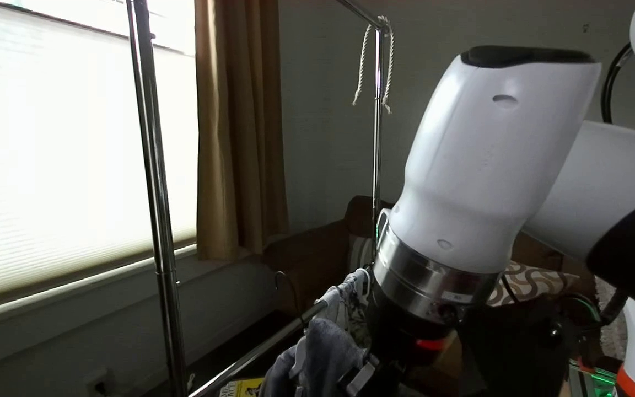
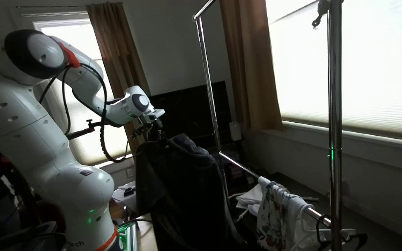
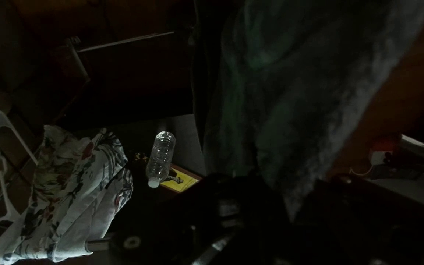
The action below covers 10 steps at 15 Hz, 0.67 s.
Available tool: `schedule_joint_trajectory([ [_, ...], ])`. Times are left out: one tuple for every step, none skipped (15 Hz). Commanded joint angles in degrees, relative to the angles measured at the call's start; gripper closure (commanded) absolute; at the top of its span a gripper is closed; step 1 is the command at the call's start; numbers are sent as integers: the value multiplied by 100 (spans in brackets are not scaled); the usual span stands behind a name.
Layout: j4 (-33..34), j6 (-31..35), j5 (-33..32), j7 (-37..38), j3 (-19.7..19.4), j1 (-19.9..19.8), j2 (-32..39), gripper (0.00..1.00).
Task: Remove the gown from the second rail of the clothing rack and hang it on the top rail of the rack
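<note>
Dark grey and plush, the gown [image 2: 183, 195] hangs from the gripper [image 2: 165, 142] on the robot's side of the rack [image 2: 335, 104], beside the low rail [image 2: 239, 165] and lower than the top rail [image 2: 204, 8]. Its lower end runs out of frame in both exterior views, and the top rail is cut off in each, with just one end showing. The jaws pinch cloth near the top of the gown, but they sink so far into folds and shade that I cannot fairly judge how wide a gap remains between them. In the wrist view the gripper is little more than a black mass along the bottom, while the gown fills much of the upper right, its folds dim and soft-edged. A thin hook [image 1: 295, 292] stands over the low rail in an exterior view, its lower end lost at the cloth; there the arm [image 1: 488, 165] hides the foot of a post [image 1: 377, 154], and the frame's bottom edge crops the gripper. Floral cloth [image 3: 76, 184] hangs on the low rail, with a white hanger [image 3: 7, 191] at its side, cut by the wrist view's left edge. A clear bottle [image 3: 161, 158] covers part of a yellow print [image 3: 186, 183].
</note>
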Motion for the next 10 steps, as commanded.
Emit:
schedule_joint_trajectory([
  [-99,-356,45,-369,497,-567,-495,98],
  [-169,-536,26,-565,546,-689,-743,98],
  [-185,-711,23,-798,574,-801,-958,98],
  [-123,-965,-28,-1031,612,-925,-1156,99],
  [-12,-1226,-94,-1343,622,-1050,-1381,98],
  [75,-1366,-169,-1570,652,-1189,-1559,98],
  [203,-1473,-247,-1827,659,-1307,-1725,98],
  [329,-1537,-304,-2077,663,-1417,-1904,98],
  [452,-1619,-349,-2337,662,-1523,-2096,98],
  [615,-1642,-391,-2543,680,-1634,-2242,98],
])
